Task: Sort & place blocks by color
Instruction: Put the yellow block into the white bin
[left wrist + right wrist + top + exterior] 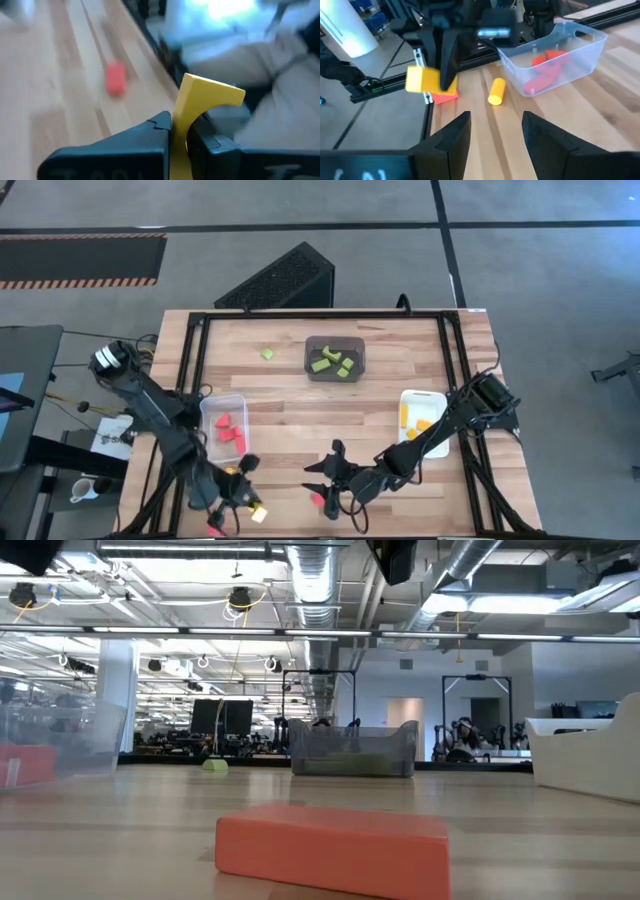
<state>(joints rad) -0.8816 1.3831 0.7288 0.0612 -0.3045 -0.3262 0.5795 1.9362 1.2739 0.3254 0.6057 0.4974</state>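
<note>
One yellow arch block (200, 107) between the left tool's (179, 134) fingers.

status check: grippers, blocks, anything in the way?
Left gripper shut on yellow arch block. Right gripper open, empty, over the table. Yellow cylinder loose beside clear bin. Nothing blocking.

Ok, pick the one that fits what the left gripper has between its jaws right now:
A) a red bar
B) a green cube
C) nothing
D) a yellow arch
D: the left wrist view shows the left gripper shut on a yellow arch, its curved cut-out showing above the jaws.
</note>
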